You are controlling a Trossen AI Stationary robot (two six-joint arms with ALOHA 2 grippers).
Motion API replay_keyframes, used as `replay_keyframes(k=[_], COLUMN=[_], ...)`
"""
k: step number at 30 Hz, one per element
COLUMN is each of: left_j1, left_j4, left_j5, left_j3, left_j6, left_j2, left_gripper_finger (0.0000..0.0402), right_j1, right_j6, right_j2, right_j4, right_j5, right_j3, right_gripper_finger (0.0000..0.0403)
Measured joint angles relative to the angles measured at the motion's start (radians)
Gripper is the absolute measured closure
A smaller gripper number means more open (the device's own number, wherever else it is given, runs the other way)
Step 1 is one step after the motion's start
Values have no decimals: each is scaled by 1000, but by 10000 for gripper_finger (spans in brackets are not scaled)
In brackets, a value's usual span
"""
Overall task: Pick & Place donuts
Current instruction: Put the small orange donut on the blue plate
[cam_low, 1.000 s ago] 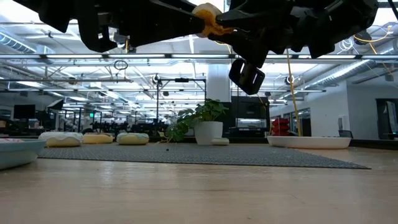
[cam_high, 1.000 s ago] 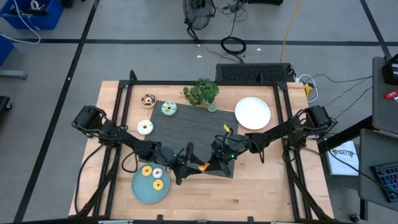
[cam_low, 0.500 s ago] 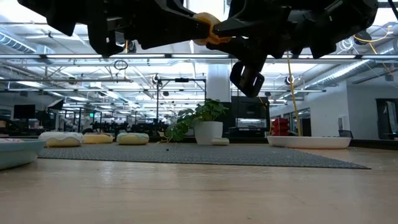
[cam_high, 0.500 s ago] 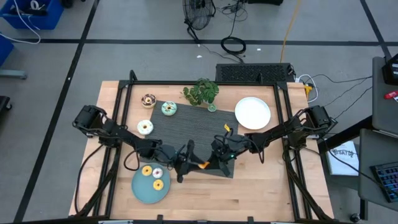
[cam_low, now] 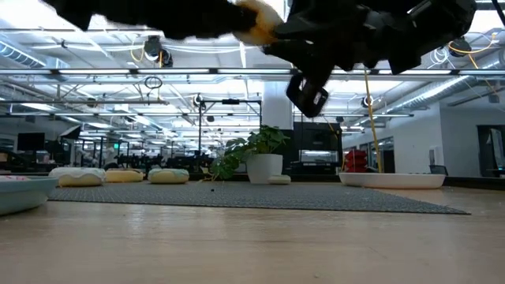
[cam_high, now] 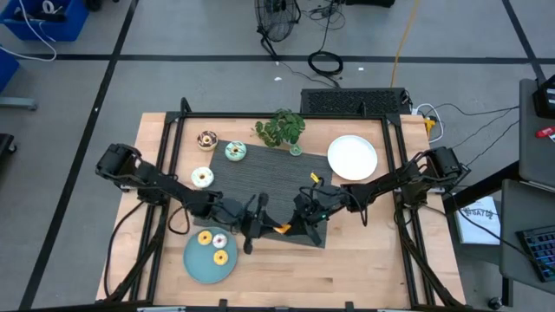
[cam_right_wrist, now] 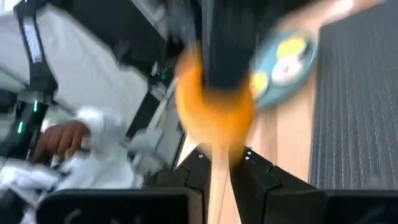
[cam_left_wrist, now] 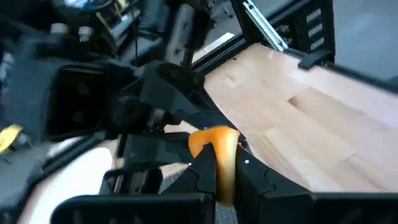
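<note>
Both grippers meet mid-table over the near edge of the dark mat (cam_high: 260, 178), w/ one orange donut (cam_high: 282, 230) between them. Left gripper (cam_high: 260, 227) is clamped on it from the left; right gripper (cam_high: 293, 227) pinches the same donut from the right. Donut is up off the table. Teal plate (cam_high: 195, 264) at near left holds three donuts (cam_high: 214, 245). Three more donuts (cam_high: 217, 152) lie far left by the mat's corner. White plate (cam_high: 352, 157) sits far right, plant (cam_high: 280, 128) just left of it.
</note>
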Motion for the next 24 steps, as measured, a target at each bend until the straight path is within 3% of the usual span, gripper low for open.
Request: replay_keyframes(k=[4, 8, 11, 13, 15, 18, 22, 24], left_j1=[5, 38, 86, 121, 152, 194, 249, 276], left_j4=[-58, -124, -155, -156, -157, -187, -166, -134], left_j5=[-3, 12, 97, 188, 230, 217, 214, 213], left_j3=[3, 1, 2, 1, 1, 0, 0, -12], left_j6=[-171, -470, -742, -872, -936, -946, -948, -953], left_j2=[-66, -118, -135, -135, -136, -136, -136, -136], left_gripper_finger=[388, 385, 384, 389, 389, 389, 389, 389], right_j1=[4, -4, 2, 14, 31, 61, 86, 84], right_j6=[-19, -85, -243, -400, -582, -811, -887, -865], right_j2=[4, 1, 2, 1, 2, 2, 2, 2], right_j4=[-33, -41, -56, -82, -127, -199, -255, -269], right_j5=[-36, -18, 0, 70, 198, 497, 964, 1083], right_j3=[-5, -3, -4, -3, -3, -3, -3, -3], right_gripper_finger=[360, 360, 360, 360, 360, 360, 360, 360])
